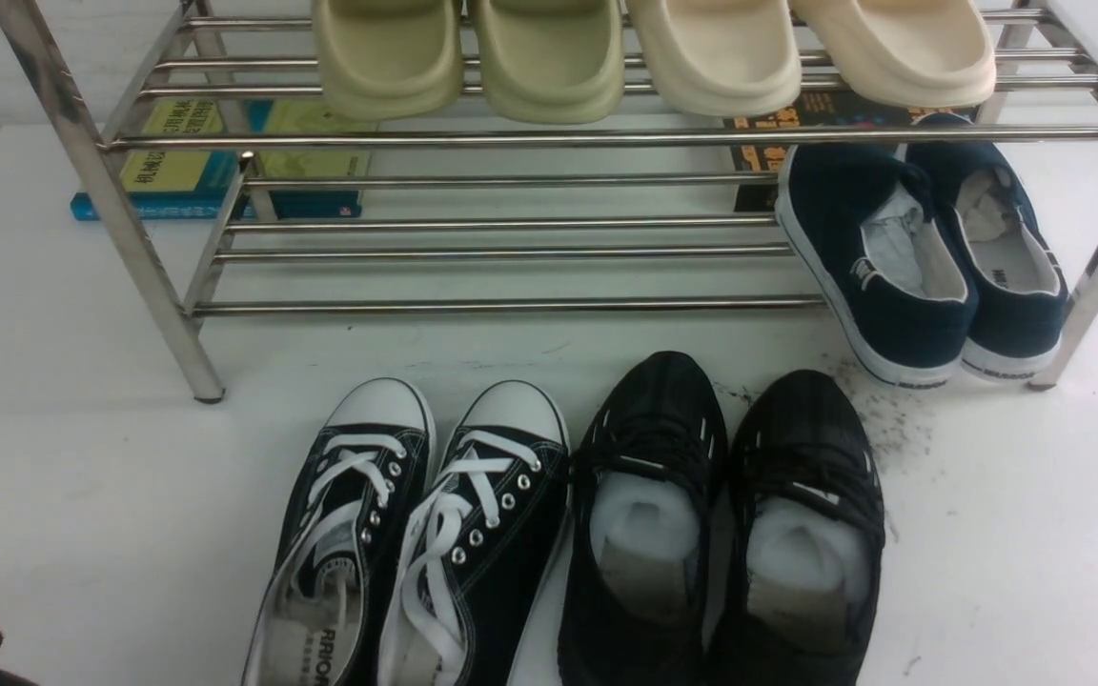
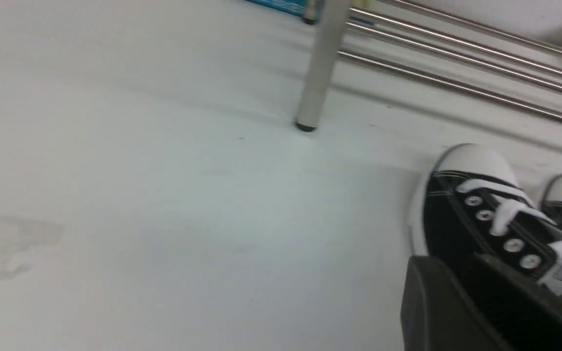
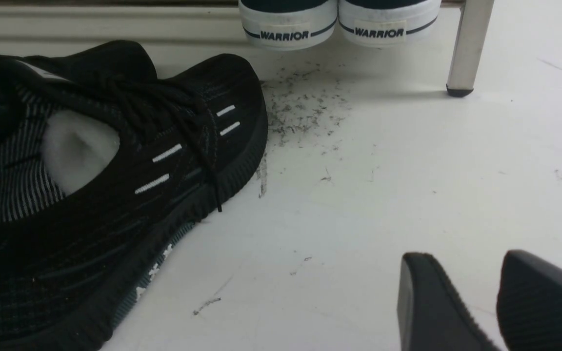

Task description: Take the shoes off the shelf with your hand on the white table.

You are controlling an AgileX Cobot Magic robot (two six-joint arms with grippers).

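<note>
white table [image 1: 82,495] scuffed, dark specks | shelf [image 1: 511,229] on it | shoes [image 1: 416,543] in front

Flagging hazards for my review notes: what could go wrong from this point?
The canvas sneakers touch the black mesh shoes; a claw reaching between could shove both. The left claw sits right beside one sneaker and may clip it. The navy slip-ons overhang the shelf's lower tier and might slide off if bumped.

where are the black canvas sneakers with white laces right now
In the front view, the black canvas sneakers sit on the white table, left of centre, before the shelf, beside the black mesh shoes.
</note>
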